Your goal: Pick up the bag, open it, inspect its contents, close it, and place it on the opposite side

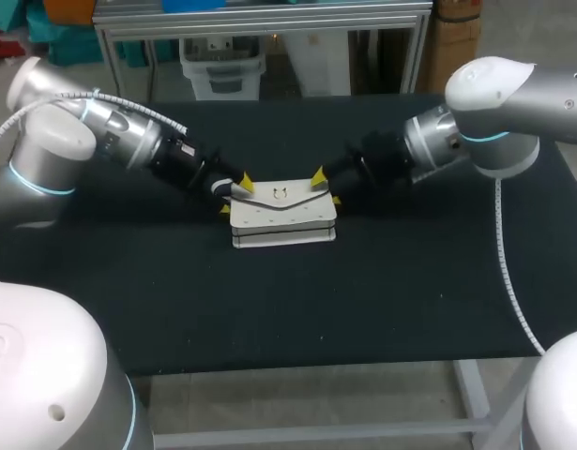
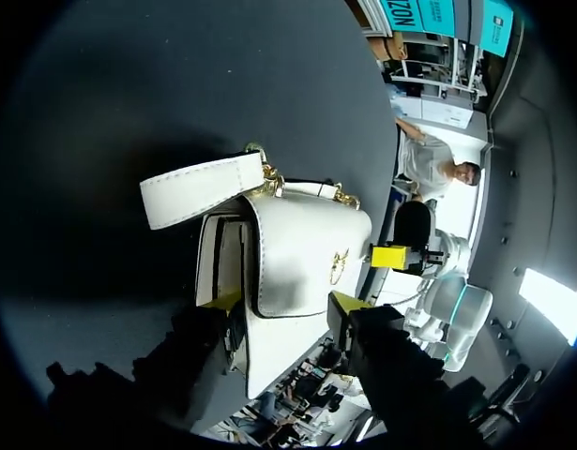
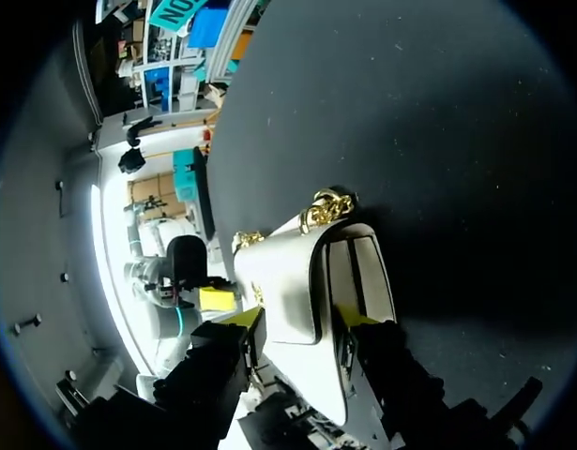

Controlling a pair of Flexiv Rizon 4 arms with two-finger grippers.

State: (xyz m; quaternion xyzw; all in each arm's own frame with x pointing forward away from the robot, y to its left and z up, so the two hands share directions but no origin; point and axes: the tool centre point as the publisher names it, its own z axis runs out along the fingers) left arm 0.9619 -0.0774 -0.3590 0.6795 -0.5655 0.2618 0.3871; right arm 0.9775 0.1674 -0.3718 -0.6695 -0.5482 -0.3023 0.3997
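A white flap bag (image 1: 283,214) with a gold clasp sits in the middle of the black table (image 1: 175,300). My left gripper (image 1: 235,194) is at its left end and my right gripper (image 1: 327,187) at its right end. In the left wrist view the bag (image 2: 297,253) fills the gap of my left gripper (image 2: 283,303), with a yellow tip against each side. Its white strap (image 2: 199,187) with gold chain links lies ahead on the cloth. In the right wrist view my right gripper (image 3: 299,317) clamps the bag (image 3: 288,272) the same way.
Black cloth covers the table on every side of the bag. The table's front edge (image 1: 297,364) runs below it, and both arms slant in low over the back half.
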